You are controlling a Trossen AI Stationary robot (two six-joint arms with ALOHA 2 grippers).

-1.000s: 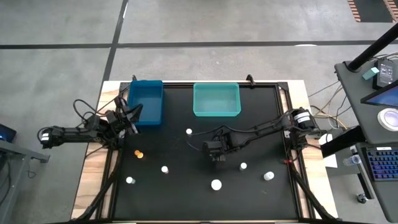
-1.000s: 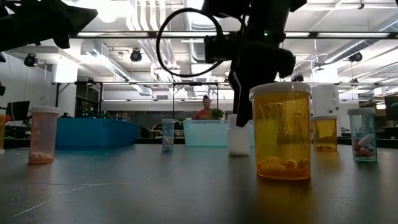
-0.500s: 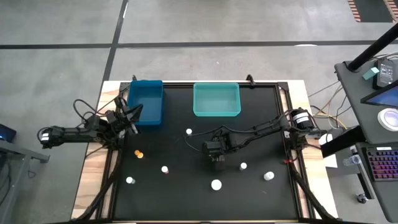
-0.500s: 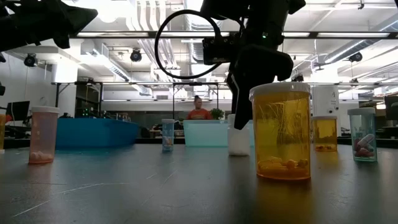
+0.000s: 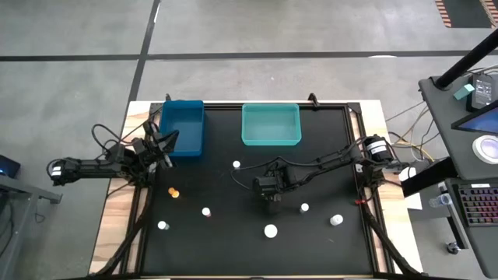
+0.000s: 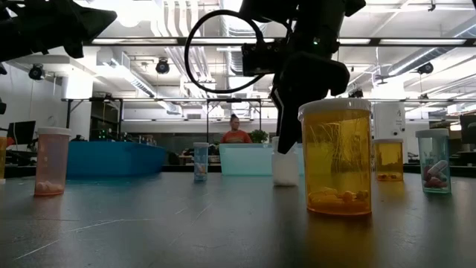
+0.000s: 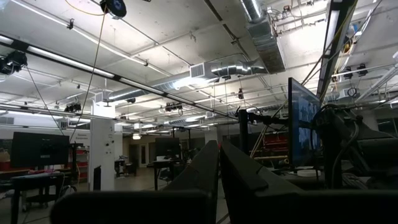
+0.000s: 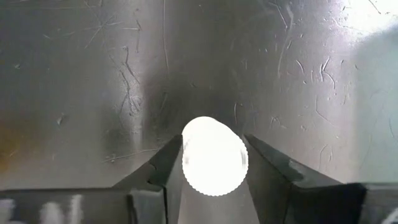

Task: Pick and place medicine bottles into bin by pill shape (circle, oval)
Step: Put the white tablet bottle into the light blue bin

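Right claw [image 5: 269, 196] points down mid-table; left claw [image 5: 166, 147] closed, idle.

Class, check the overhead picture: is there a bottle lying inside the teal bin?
No. The teal bin shows only its bare floor.

I counted two bins from above: one blue bin [image 5: 182, 128] and one teal bin [image 5: 270, 124]. Out on the black mat I made it seven medicine bottles: six showing white caps [image 5: 236, 164] [image 5: 206, 211] [image 5: 162, 225] [image 5: 270, 230] [image 5: 304, 208] [image 5: 335, 220] and one orange bottle [image 5: 173, 191]. An eighth medicine bottle [image 8: 214, 155] showed only in the right wrist view and the low view. There were two arms, left arm [image 5: 101, 166] and right arm [image 5: 327, 162], and one person [image 6: 236, 134] in the room behind.
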